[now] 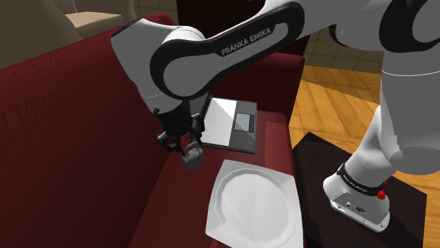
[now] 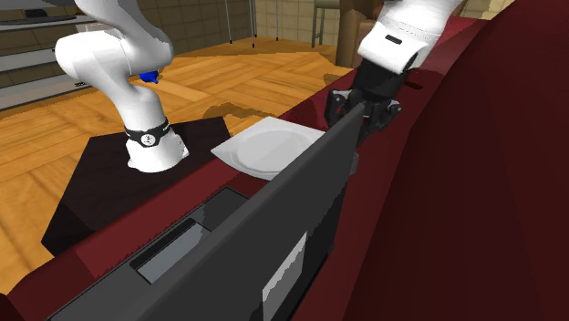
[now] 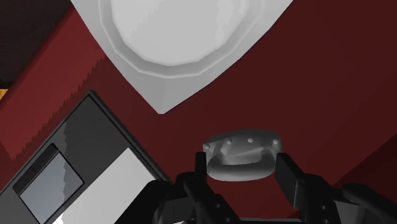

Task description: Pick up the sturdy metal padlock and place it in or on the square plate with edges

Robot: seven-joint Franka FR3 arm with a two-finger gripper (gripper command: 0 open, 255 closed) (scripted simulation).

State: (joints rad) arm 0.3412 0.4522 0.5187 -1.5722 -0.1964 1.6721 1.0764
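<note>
A grey metal padlock (image 3: 242, 149) sits clasped between my two black fingers, and my gripper (image 3: 243, 167) is shut on it. In the shoulder view my gripper (image 1: 183, 146) hangs over the dark red sofa seat with the padlock (image 1: 190, 159) at its tips, just off the far left corner of the white square plate (image 1: 282, 184). The plate (image 3: 162, 95) has a raised edge and a round well, and nothing lies in it. The second exterior view shows my gripper (image 2: 365, 111) just to the right of the plate (image 2: 228, 150), partly hidden by a laptop lid.
An open dark laptop (image 1: 233, 123) lies on the sofa seat (image 1: 84, 162) right behind my gripper; its lid (image 2: 274, 228) fills the foreground of the second exterior view. The sofa's backrest rises at the shoulder view's left. My black stand (image 1: 409, 204) sits beside the sofa on a wooden floor.
</note>
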